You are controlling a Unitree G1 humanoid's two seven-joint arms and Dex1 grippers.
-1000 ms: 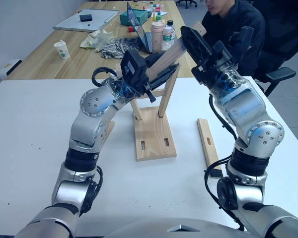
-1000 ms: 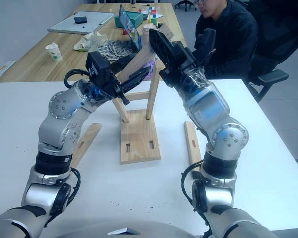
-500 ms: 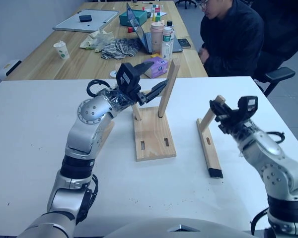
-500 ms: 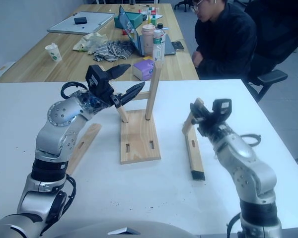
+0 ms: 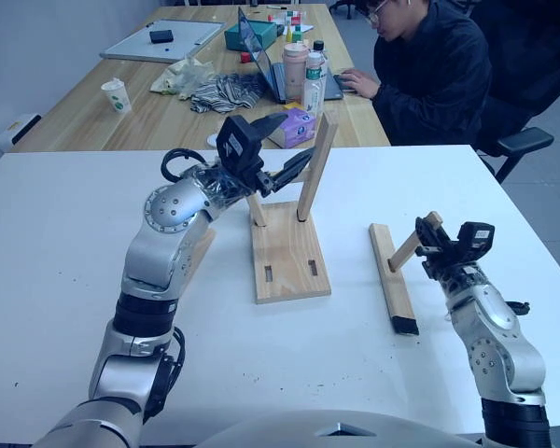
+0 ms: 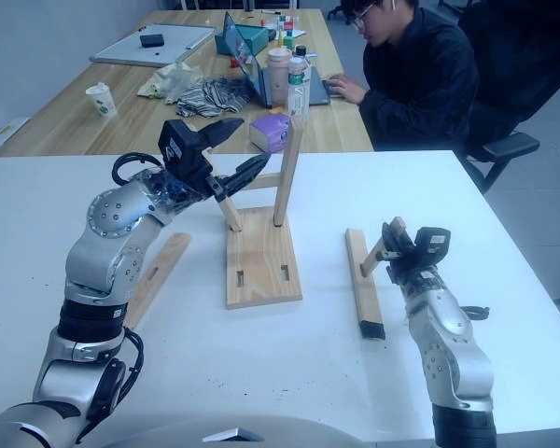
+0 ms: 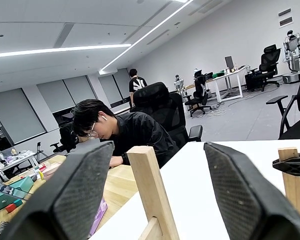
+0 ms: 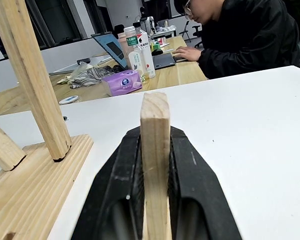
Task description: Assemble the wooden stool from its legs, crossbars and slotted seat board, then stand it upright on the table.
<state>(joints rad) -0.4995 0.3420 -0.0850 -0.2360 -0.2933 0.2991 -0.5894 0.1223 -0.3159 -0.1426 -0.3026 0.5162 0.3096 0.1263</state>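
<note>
Slotted seat board (image 5: 289,257) is lying flat in the middle of the white table (image 5: 65,280), with a tall leg (image 5: 315,168) and a shorter, leaning leg (image 5: 258,211) stuck upright in it. The left gripper (image 5: 297,136) is partly open up by the top of the tall leg, a pad either side and not touching. The right gripper (image 5: 432,248) is clamped on a wooden bar (image 8: 155,165) (held at a tilt), low over the table, right next to another leg (image 5: 392,280) lying flat. One more piece (image 5: 203,245) lies under the left arm.
</note>
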